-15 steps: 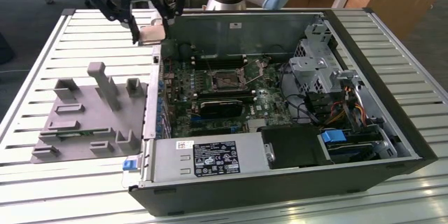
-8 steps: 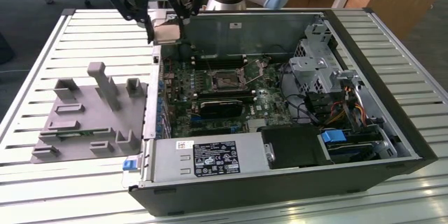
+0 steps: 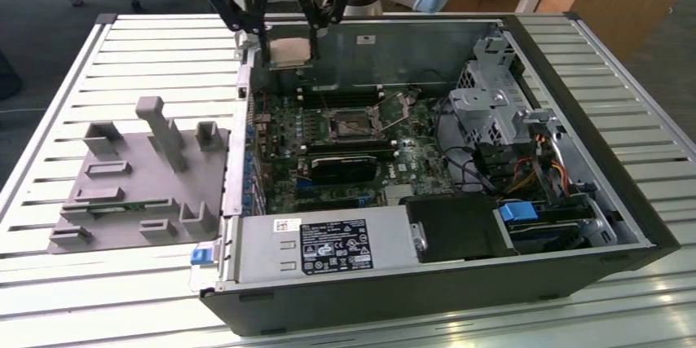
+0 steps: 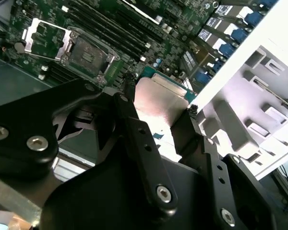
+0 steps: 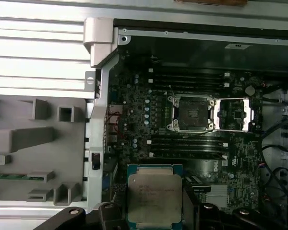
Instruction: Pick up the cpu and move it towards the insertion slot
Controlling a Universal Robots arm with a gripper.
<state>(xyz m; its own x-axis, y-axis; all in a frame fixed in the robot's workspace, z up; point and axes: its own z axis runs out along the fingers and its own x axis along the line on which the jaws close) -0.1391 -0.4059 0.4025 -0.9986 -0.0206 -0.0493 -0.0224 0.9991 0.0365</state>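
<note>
1. Gripper (image 3: pixel 292 34): you have it raised above the inside of the open computer case (image 3: pixel 609 201), towards the exterior view's left. Its black fingers (image 4: pixel 134 129) are clamped on the cpu, one on each opposite edge.
2. Cpu (image 5: pixel 155 197): held clear of the board, metal lid facing the first wrist camera, green rim showing around it. In the exterior view it appears as a pale square (image 3: pixel 292 50) between the fingers. Nothing touches it but the fingers.
3. Insertion slot (image 5: pixel 192 113): on the motherboard (image 3: pixel 370 160), its shiny frame folded open beside the dark centre. In the exterior view the slot (image 3: pixel 354 126) lies nearer the case middle than the gripper, well apart from the chip and lower.
4. Grey tray (image 3: pixel 142 177): on the slatted table (image 3: pixel 98 71) outside the case, at the exterior view's left. Not involved in the carry now.
5. Handling advice, by judgement: keep the chip level and its edges square to the slot frame as you travel. Pass above the memory slots (image 5: pixel 187 143) with margin. Hold grip pressure steady; a flat chip held by its edges could tilt or slip.
6. Progress, by judgement: pick-up done, transfer partway.
</note>
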